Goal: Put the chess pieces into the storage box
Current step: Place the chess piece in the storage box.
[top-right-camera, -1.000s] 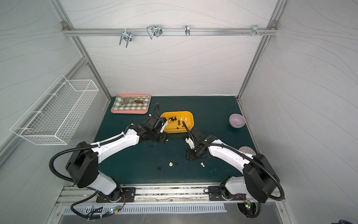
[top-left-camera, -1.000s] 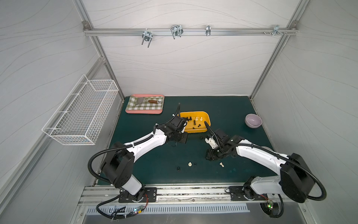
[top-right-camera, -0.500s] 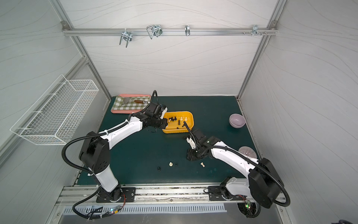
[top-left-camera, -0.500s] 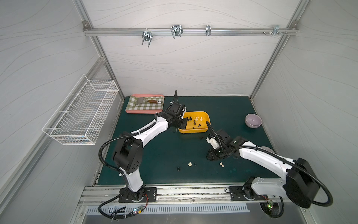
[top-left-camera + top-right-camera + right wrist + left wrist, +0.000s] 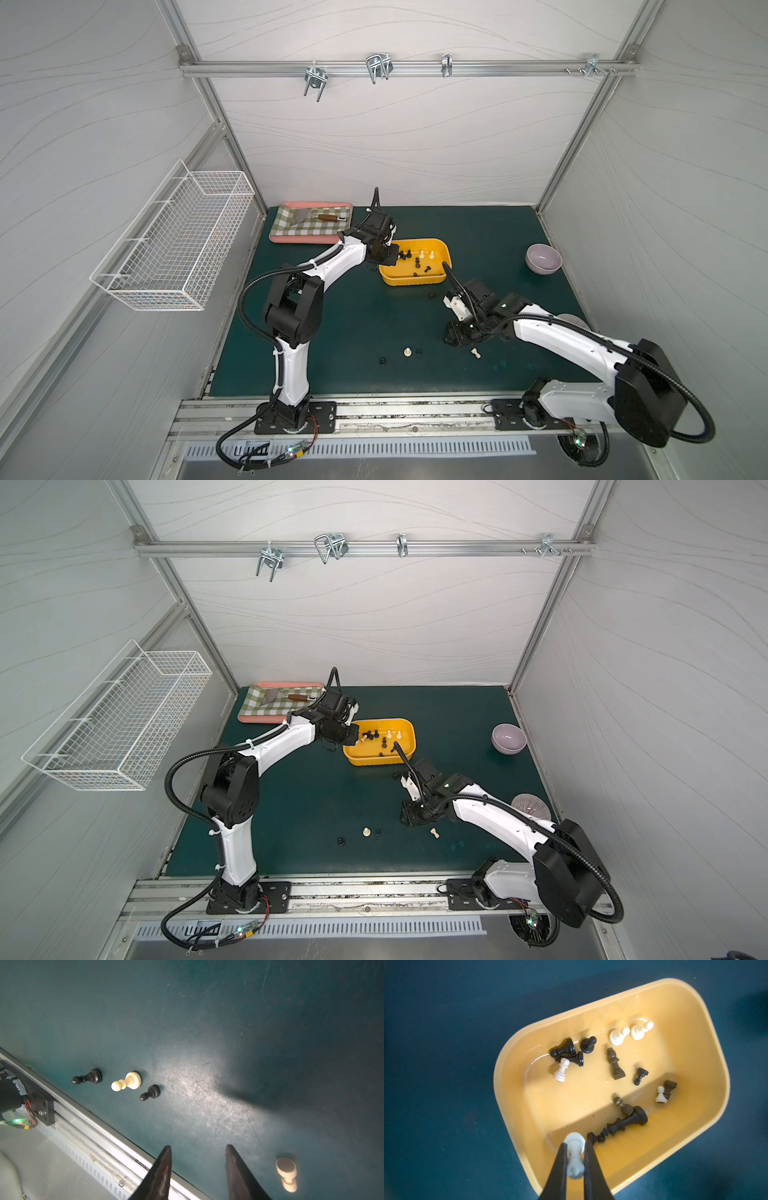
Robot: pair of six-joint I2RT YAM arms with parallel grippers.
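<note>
**Ana:** What has the left end effector [image 5: 575,1143] got?

**Me:** It's clenched on a small cream-white plastic pawn [image 5: 575,1159], pinched between both fingers. I have it hanging inside the rim of the shallow yellow-orange plastic storage box [image 5: 695,1053], at one end. I judge this to be the drop step. I only need to let go, low enough that the pawn doesn't bounce out.

**Ana:** And the right end effector [image 5: 198,1147]?

**Me:** Released, grasping nothing, above the dark green table [image 5: 249,1022]. A fallen cream piece [image 5: 286,1174] lies just beside it, so I'd take that next.

**Ana:** How do the chess pieces [image 5: 615,1064] look?

**Me:** About a dozen lie in the box, black, brown and cream, mostly toppled. On the table I see two black pawns [image 5: 87,1079] with a cream pawn [image 5: 126,1083] between them, seemingly upright. There is also one black piece [image 5: 432,295] just outside the box.
</note>
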